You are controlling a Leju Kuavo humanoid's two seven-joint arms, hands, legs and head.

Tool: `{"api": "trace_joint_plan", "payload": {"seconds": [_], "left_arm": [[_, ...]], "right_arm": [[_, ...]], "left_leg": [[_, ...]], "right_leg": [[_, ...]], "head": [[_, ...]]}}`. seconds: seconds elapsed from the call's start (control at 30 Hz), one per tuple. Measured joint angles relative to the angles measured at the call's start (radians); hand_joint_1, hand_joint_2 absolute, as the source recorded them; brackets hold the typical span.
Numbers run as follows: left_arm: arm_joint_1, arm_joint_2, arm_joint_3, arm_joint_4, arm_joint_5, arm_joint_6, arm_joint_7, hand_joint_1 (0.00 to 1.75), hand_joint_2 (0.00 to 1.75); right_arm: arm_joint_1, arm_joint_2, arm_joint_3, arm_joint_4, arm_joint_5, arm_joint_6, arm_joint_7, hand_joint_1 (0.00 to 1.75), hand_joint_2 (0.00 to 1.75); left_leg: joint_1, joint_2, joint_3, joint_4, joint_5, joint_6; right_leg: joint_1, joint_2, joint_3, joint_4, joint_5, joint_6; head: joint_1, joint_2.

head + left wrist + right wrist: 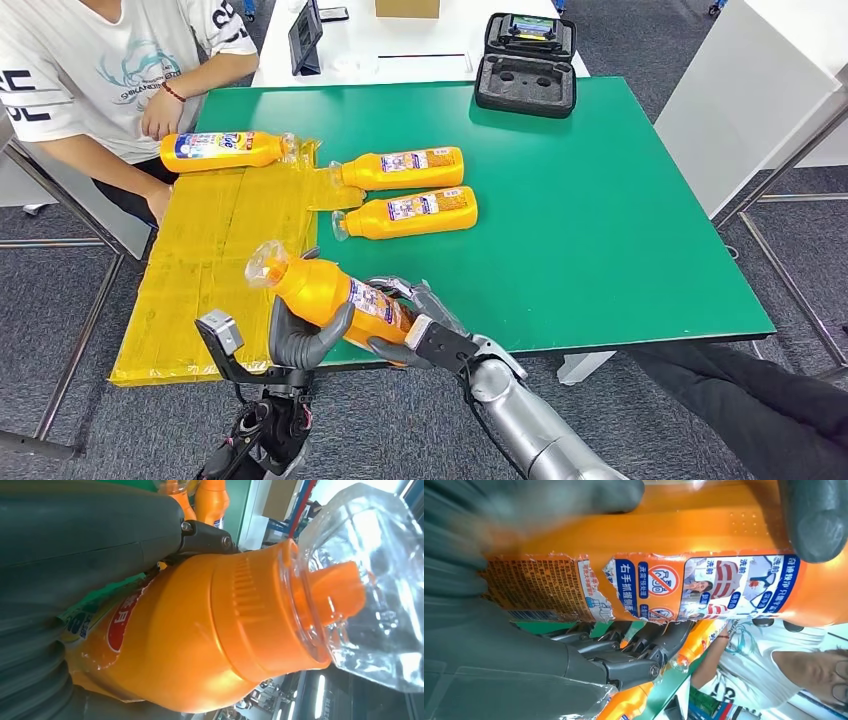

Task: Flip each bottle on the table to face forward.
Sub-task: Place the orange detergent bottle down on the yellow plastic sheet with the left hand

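**While gripped by the left hand, bottle off the table**

Held above the near edge of the green table (600,220): orange plastic bottle with clear cap (320,288), tilted, cap up and away. Left hand (305,338) wrapped under its upper body; right hand (415,325) open at its labelled lower end. Lying flat beyond the held bottle: three more orange bottles (405,168), one beside a seated person (110,70).

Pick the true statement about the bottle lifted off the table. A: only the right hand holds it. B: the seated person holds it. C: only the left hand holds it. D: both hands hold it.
C: in the head view the lifted bottle sits in the left hand near its capped end and the right hand at its base is open.
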Motion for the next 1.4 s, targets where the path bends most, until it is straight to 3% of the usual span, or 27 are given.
{"api": "trace_joint_plan", "payload": {"seconds": [0.1, 0.5, 0.9, 1.03, 1.13, 1.23, 1.4], "left_arm": [[0.001, 0.000, -0.001, -0.001, 0.003, 0.001, 0.005, 1.75, 1.75], [0.002, 0.006, 0.023, -0.039, 0.004, 0.113, -0.013, 1.75, 1.75], [0.000, 0.016, 0.054, -0.055, 0.006, 0.126, -0.018, 1.75, 1.75], [-0.001, 0.019, 0.068, -0.069, -0.008, 0.177, -0.034, 1.75, 1.75], [-0.022, 0.037, 0.110, -0.099, -0.128, 0.312, -0.045, 1.75, 1.75], [-0.091, 0.083, 0.173, -0.106, -0.310, 0.441, -0.047, 1.75, 1.75], [-0.235, 0.140, 0.266, -0.037, -0.593, 0.494, -0.047, 1.75, 1.75]], "right_arm": [[0.006, 0.001, -0.002, -0.002, 0.005, -0.013, 0.009, 0.00, 0.00], [0.015, 0.008, -0.047, -0.056, -0.063, -0.046, 0.030, 0.00, 0.00], [0.015, 0.008, -0.054, -0.074, -0.076, -0.042, 0.030, 0.00, 0.00], [0.016, 0.008, -0.054, -0.078, -0.102, -0.039, 0.029, 0.00, 0.00], [0.018, 0.008, -0.054, -0.086, -0.134, -0.029, 0.028, 0.00, 0.00], [0.017, 0.008, -0.054, -0.090, -0.165, -0.025, 0.028, 0.00, 0.00], [0.028, 0.005, -0.054, -0.111, -0.193, -0.025, 0.032, 0.00, 0.00]], "left_leg": [[0.000, 0.000, 0.000, 0.000, 0.000, 0.000], [0.000, 0.000, 0.000, 0.000, 0.000, 0.000], [0.000, 0.000, 0.000, 0.000, 0.000, 0.000], [0.000, 0.000, 0.000, 0.000, 0.000, 0.000], [0.001, 0.000, 0.000, 0.000, 0.000, 0.000], [0.001, 0.000, 0.000, 0.000, 0.001, -0.001], [0.002, 0.000, 0.000, 0.000, 0.002, -0.003]], "right_leg": [[0.000, 0.000, 0.000, 0.000, 0.000, 0.000], [0.000, 0.000, 0.000, 0.000, 0.000, 0.000], [0.000, 0.000, 0.000, 0.000, 0.000, 0.000], [0.000, 0.000, 0.000, 0.000, 0.000, 0.000], [0.001, 0.000, 0.000, 0.000, 0.000, 0.000], [0.001, 0.000, 0.000, 0.001, 0.000, 0.000], [0.001, 0.000, 0.000, 0.001, 0.000, 0.000]], "head": [[0.000, 0.000], [0.000, 0.000], [0.000, 0.000], [0.000, 0.000], [0.000, 0.000], [0.000, 0.000], [0.000, 0.000]]}}
